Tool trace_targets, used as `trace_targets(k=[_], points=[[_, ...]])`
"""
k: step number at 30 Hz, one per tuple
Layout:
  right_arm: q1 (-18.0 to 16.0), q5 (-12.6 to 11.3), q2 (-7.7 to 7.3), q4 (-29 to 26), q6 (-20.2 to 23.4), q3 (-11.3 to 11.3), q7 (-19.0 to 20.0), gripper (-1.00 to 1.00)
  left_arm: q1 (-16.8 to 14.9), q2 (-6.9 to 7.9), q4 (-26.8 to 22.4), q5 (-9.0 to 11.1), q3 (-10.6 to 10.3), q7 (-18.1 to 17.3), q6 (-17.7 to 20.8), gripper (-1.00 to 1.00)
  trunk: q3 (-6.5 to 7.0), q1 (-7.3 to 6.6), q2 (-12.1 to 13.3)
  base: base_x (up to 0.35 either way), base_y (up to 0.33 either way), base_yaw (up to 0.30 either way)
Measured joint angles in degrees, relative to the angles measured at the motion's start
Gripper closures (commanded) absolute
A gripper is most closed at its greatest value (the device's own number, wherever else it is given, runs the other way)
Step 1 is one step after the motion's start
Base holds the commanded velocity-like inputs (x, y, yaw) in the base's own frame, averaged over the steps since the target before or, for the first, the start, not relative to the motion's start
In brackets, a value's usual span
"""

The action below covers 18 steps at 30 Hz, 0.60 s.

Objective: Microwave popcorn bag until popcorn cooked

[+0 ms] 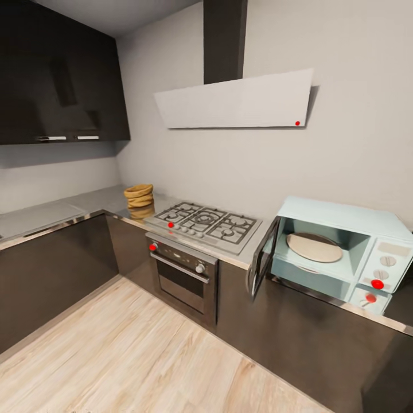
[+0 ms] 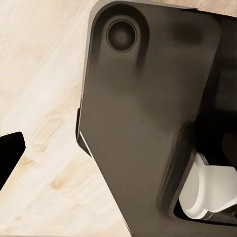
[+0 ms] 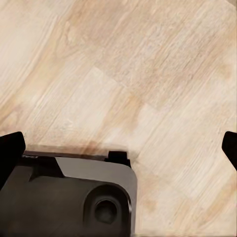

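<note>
I see the bag (image 1: 139,195) on the tabletop (image 1: 103,202) left of the hob (image 1: 205,222); the microwave (image 1: 338,252) stands open. Right hand (image 3: 118,148) is released; left hand I cannot tell.

Nothing to read here: the microwave (image 1: 344,246) panel, oven (image 1: 184,274) front and hood (image 1: 235,100) carry no legible text or numbers

Glossy steel countertop (image 1: 86,202) (pale wood floor (image 1: 137,355)).
</note>
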Motion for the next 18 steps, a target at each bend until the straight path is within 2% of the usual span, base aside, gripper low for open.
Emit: trace_targets(k=[3,9,13,18], points=[[0.0,-0.01,0.0,0.32,-0.03,-0.04,-0.33,-1.0,0.0,0.03,0.01,-0.01,0.0,0.0,0.0,-1.0,0.04,0.0,0.0,0.0,0.0,0.251],[-0.01,-0.08,0.03,0.44,-0.01,-0.23,-5.29,-1.0,0.0,0.01,0.01,-0.01,0.0,0.0,0.0,-1.0,0.06,0.0,0.0,0.0,0.0,0.256],[-0.01,-0.08,0.06,0.52,0.15,-0.24,-5.8,-1.0,0.0,0.0,-0.01,0.0,0.01,0.0,0.0,-1.0,0.06,0.0,0.01,0.0,0.0,0.257],[1.31,0.25,-1.22,1.82,-1.12,0.87,-5.1,-1.0,0.0,-0.21,0.07,-0.03,-0.04,0.0,0.09,-1.0,0.06,0.0,0.0,0.0,0.0,0.0]])
